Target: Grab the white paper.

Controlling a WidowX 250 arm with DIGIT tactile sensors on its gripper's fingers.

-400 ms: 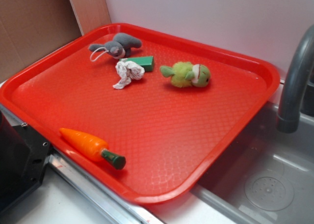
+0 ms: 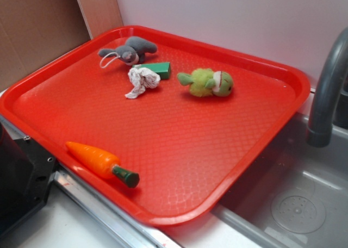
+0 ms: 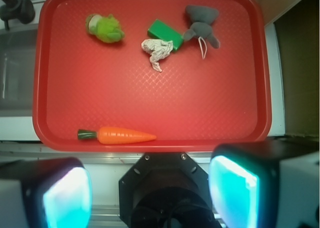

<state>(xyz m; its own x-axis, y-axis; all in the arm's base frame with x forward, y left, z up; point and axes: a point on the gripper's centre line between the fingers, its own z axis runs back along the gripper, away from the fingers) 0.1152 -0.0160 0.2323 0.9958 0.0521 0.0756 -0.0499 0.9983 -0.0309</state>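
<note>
A: White paper (image 2: 142, 81) lies crumpled toward the far side of the red tray (image 2: 255, 134), touching the green block (image 2: 157, 69) just behind it.

B: Anything hidden?

A: The block's near edge is partly covered by the paper. The grey mouse (image 2: 130, 49) sits beyond, near the far rim. The faucet (image 2: 326, 95) is cut off at the right edge.

B: And the pincer (image 3: 150, 188)?

A: Seen only from the wrist view, blurred, well back from the tray's near rim. Its two fingers (image 3: 65, 198) stand wide apart, holding nothing.

B: Room to move?

A: Bare tray lies between paper and carrot (image 2: 100, 162), which rests along the near rim. The green plush (image 2: 206, 82) sits apart to one side.
</note>
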